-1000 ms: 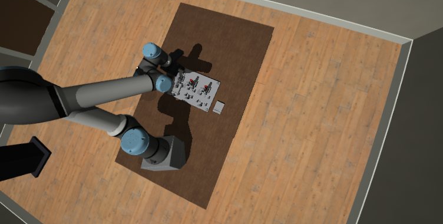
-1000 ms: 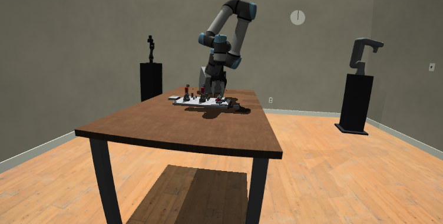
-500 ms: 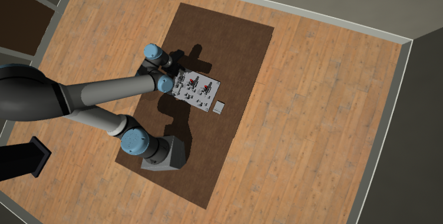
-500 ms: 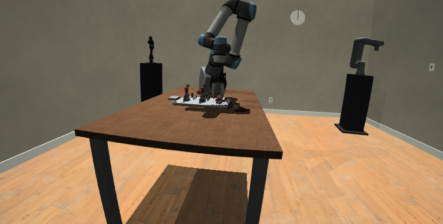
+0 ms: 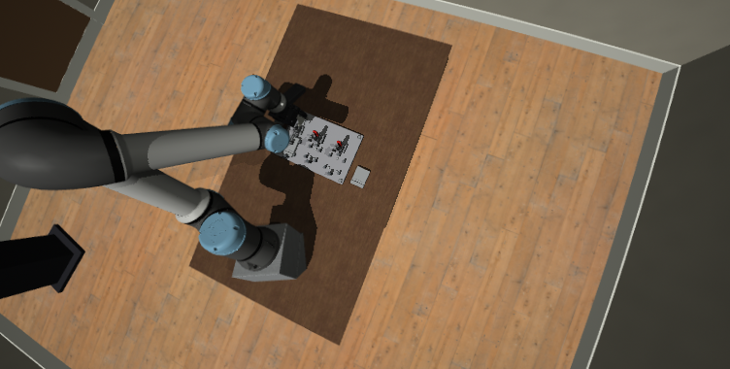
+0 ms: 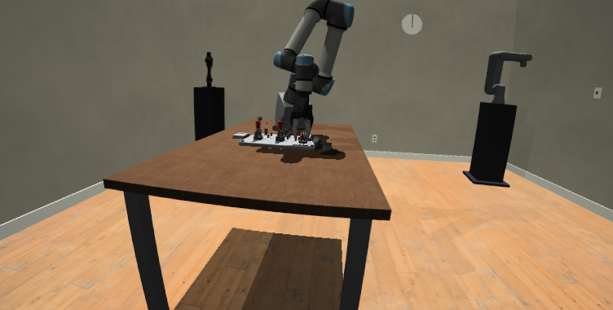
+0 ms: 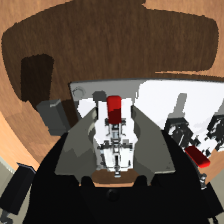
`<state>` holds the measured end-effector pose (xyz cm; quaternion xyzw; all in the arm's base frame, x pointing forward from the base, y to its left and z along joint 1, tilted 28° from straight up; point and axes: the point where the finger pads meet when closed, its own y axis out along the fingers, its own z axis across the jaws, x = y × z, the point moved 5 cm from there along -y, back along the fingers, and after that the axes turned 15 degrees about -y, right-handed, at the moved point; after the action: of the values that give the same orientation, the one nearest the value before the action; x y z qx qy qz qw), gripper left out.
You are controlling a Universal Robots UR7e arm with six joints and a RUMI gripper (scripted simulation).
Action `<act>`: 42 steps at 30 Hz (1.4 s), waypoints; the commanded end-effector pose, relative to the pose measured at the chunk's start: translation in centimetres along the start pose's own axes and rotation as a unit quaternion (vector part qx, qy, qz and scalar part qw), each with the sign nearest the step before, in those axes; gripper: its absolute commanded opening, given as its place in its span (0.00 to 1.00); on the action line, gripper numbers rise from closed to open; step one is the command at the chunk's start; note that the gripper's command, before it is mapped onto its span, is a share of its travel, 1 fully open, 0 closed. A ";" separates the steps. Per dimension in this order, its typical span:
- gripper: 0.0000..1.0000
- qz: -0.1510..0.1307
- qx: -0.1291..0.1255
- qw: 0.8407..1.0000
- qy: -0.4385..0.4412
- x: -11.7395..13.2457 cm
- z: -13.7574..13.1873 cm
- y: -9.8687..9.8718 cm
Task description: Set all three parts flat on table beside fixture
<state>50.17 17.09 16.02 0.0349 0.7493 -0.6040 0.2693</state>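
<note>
The fixture (image 5: 351, 155) (image 6: 275, 144) (image 7: 160, 97) is a white plate on the table with dark clamps and pins. My gripper (image 5: 295, 119) (image 6: 301, 135) (image 7: 114, 106) is low over its end, partly open, its fingers either side of a clamp with a red handle (image 7: 114, 106), with gaps visible. Two other clamps have red handles that stand up in the exterior view (image 6: 257, 124) (image 6: 280, 123). A flat pale piece (image 5: 360, 176) (image 6: 240, 135) lies beside the fixture's far end. A small grey block (image 6: 327, 146) (image 7: 53, 118) is beside the end near my gripper. Which parts sit in the fixture I cannot tell.
The brown table (image 5: 368, 59) (image 6: 240, 174) extends around the fixture. The arm's base (image 5: 279, 258) stands on the table. The arm and its shadow cover part of the fixture's surroundings in the top view. Two black pedestals (image 6: 209, 112) (image 6: 492, 144) with other arms stand away from the table.
</note>
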 end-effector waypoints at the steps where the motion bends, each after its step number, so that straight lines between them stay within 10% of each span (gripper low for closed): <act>1: 0.28 0.001 0.000 1.000 0.000 0.0 0.0 0.0; 11: 0.28 0.001 0.000 1.000 0.000 0.0 0.0 0.0; 12: 0.00 0.001 0.000 1.000 0.000 0.0 0.0 0.0; 42: 0.00 0.001 0.000 1.000 0.000 0.0 0.0 0.0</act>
<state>50.19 17.10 15.98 0.0349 0.7493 -0.6040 0.2693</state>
